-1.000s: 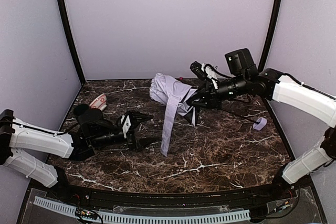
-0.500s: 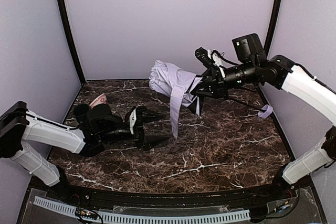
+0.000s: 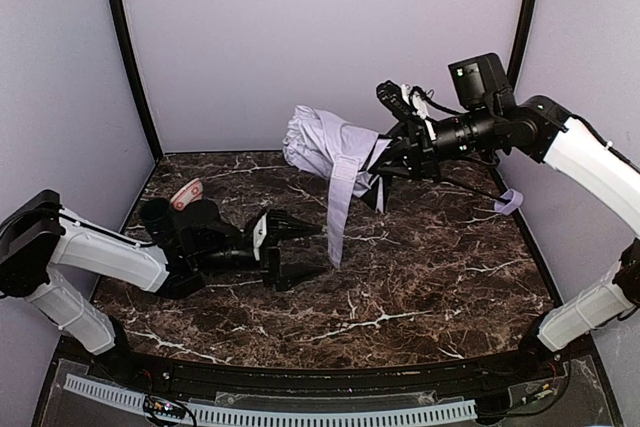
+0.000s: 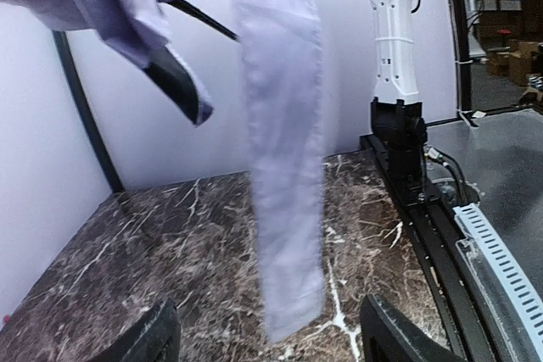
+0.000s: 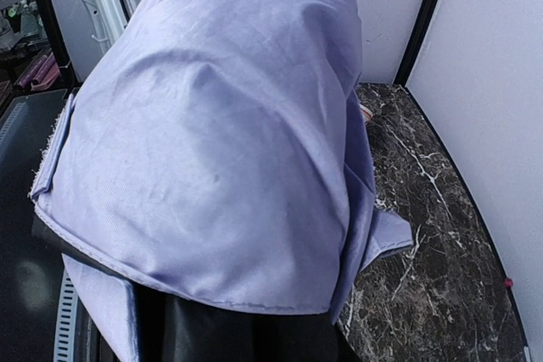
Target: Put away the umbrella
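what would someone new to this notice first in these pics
The pale lavender umbrella, held up off the marble table at the back by the right gripper, its long strap hanging straight down. Then the left gripper, well above the table at centre left, open and aimed at the strap's lower end.

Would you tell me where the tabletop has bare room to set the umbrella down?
The near-right marble, between the hanging strap and the right wall, is bare, as is the front centre strip. The left side is crowded by the left arm and the bowl; the raised umbrella overhangs the back centre.
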Controlling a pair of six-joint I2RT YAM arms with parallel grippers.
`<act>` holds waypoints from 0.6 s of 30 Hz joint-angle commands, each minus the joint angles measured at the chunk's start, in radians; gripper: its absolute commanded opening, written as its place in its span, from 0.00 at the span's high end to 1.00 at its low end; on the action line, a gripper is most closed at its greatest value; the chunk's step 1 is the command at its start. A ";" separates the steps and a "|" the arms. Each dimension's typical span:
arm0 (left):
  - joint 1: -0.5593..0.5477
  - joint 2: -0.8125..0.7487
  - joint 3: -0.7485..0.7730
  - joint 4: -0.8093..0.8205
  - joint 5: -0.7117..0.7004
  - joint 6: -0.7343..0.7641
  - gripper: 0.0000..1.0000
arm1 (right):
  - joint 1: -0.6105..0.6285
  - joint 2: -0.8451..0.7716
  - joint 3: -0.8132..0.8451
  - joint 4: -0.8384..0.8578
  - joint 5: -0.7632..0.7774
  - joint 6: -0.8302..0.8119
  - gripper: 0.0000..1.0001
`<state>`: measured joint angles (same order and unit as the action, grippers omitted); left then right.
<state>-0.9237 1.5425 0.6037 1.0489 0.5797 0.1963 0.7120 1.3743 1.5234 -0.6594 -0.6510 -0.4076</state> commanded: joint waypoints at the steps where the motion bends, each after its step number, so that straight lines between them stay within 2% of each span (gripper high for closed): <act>1: 0.002 -0.212 -0.064 -0.172 -0.235 0.234 0.23 | -0.005 -0.031 -0.017 -0.011 -0.015 -0.056 1.00; 4: 0.003 -0.323 -0.030 -0.393 -0.370 0.355 0.17 | -0.004 -0.009 -0.044 -0.035 -0.012 -0.083 1.00; 6: 0.003 -0.380 -0.015 -0.461 -0.396 0.391 0.02 | -0.003 0.004 -0.056 -0.040 -0.053 -0.101 1.00; 12: 0.003 -0.424 0.095 -0.643 -0.359 0.348 0.01 | 0.027 0.053 -0.025 -0.086 -0.034 -0.121 1.00; 15: 0.003 -0.407 0.092 -0.654 -0.330 0.343 0.01 | 0.029 0.059 -0.015 -0.082 -0.039 -0.110 1.00; 18: 0.003 -0.391 0.051 -0.588 -0.286 0.304 0.01 | 0.029 0.053 -0.008 -0.059 -0.004 -0.082 1.00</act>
<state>-0.9226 1.1313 0.6849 0.4747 0.2390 0.5327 0.7334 1.4448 1.4696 -0.7826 -0.6552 -0.5110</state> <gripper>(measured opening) 0.988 0.246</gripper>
